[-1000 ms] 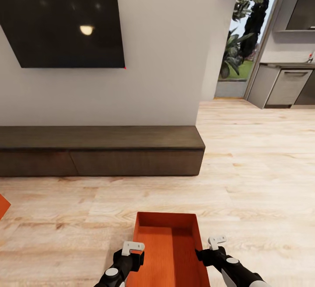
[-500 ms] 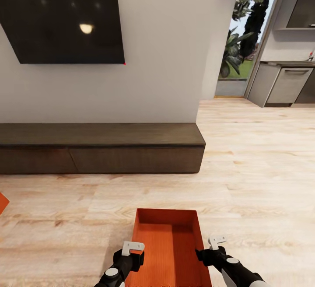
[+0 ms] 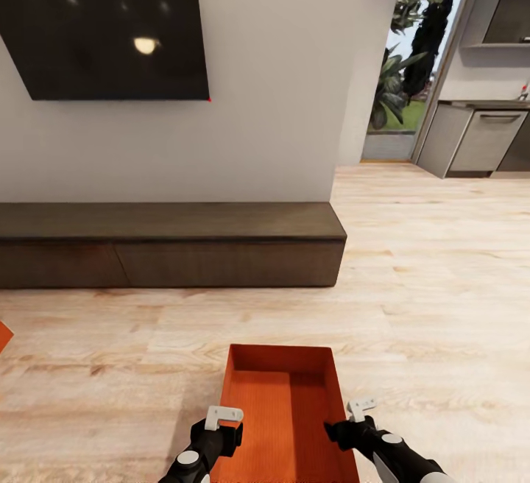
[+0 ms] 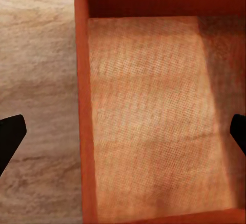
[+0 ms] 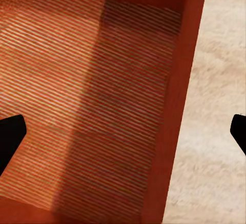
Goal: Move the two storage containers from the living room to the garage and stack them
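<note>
One orange-red storage container (image 3: 283,409) sits on the pale wood-plank living room floor right in front of me, lidless and empty. My left gripper (image 3: 219,431) hangs over its left wall, my right gripper (image 3: 352,428) over its right wall. The left wrist view looks down at the left gripper (image 4: 123,131), open wide, with that wall (image 4: 83,131) between the dark fingertips (image 4: 10,136). Over the opposite wall (image 5: 174,131) the right gripper (image 5: 123,131) is also open. A corner of the other storage container (image 3: 4,334) pokes in at the head view's left edge.
A long dark low cabinet (image 3: 169,244) runs along the grey wall ahead, under a black wall TV (image 3: 110,23). To the right the wood floor (image 3: 442,284) opens toward a kitchen with grey cabinets (image 3: 482,140) and a glass door with plants outside.
The whole head picture has shifted upward a little, so the camera has moved. The right gripper has edged slightly inward from the container's right wall.
</note>
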Controlling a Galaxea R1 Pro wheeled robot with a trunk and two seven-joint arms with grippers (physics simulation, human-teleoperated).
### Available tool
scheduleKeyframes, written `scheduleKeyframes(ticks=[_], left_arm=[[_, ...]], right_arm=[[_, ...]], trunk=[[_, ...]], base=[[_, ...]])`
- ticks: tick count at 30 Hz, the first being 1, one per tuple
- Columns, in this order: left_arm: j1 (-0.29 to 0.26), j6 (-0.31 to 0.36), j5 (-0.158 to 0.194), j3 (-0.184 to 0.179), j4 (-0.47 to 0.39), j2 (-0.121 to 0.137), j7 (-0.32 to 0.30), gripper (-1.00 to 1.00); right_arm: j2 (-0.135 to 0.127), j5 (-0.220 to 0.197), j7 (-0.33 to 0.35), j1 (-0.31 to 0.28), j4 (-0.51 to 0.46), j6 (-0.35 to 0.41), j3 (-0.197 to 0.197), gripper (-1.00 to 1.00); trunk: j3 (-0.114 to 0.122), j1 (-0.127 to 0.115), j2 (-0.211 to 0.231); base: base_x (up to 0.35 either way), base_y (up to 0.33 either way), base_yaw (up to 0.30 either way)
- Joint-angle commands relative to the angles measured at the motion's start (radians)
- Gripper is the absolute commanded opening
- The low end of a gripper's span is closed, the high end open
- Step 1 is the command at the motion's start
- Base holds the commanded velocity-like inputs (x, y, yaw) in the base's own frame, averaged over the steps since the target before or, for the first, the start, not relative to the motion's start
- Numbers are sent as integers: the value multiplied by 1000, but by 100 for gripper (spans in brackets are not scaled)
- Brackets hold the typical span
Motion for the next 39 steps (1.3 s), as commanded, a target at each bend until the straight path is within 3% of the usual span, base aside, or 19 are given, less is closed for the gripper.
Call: scheduleKeyframes(ticks=[1,18,22,30,39], left_arm=[[-1,4,9,-6,-2,1,9,100],[-1,4,9,-6,-2,1,9,100],[-1,4,9,-6,-1,1,9,100],[-1,4,9,-6,-1,1,9,100],[-1,4,9,-6,-6,1,9,100]], right_arm=[[0,7,6,-1,1,-3,2,100],[-3,5,15,-1,20,-2,1,100],[-12,3,14,-1,21,-2,-15,100],[-15,1,13,-1,22,-4,-47,100],[-14,2,14,-1,22,-4,-49,100]], trunk=[[-4,4,-8],[-57,69,-127],[-70,84,-155],[-101,88,-157],[-101,88,-157]], base=[[0,0,0],[0,0,0],[0,0,0],[0,0,0],[0,0,0]])
